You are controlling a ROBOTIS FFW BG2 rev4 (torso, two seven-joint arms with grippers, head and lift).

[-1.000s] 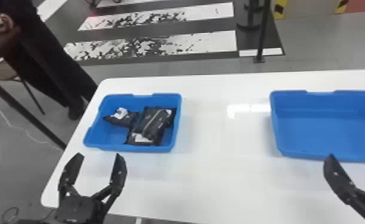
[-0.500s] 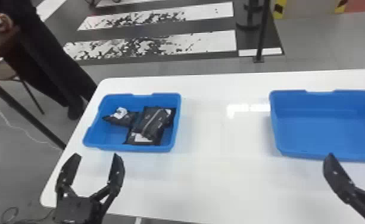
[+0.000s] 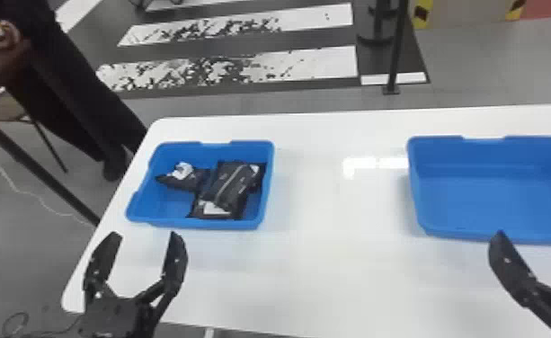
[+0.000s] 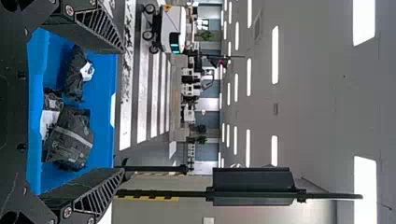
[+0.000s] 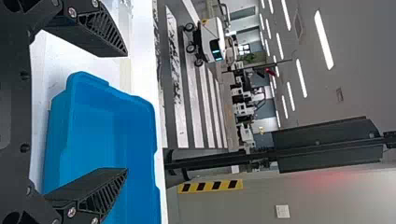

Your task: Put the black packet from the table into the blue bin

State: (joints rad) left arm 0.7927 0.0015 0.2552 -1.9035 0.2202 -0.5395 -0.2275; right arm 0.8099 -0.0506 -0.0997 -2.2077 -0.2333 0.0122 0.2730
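Black packets [image 3: 229,185] in overlap, count unclear, inside left blue bin [image 3: 206,223]

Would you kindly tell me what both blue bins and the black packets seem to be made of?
The left bin and right bin look like smooth moulded plastic: even blue walls, rounded rims. The black packets look like thin, slightly shiny plastic film, given their creases, though possibly coated paper.

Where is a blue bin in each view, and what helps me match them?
Head view: one bin at left, holding black packets; another bin at right.
Left wrist view: the packet bin, beyond the left fingers.
Right wrist view: the other bin, beyond the right fingers.
Shared landmark: white-striped floor.
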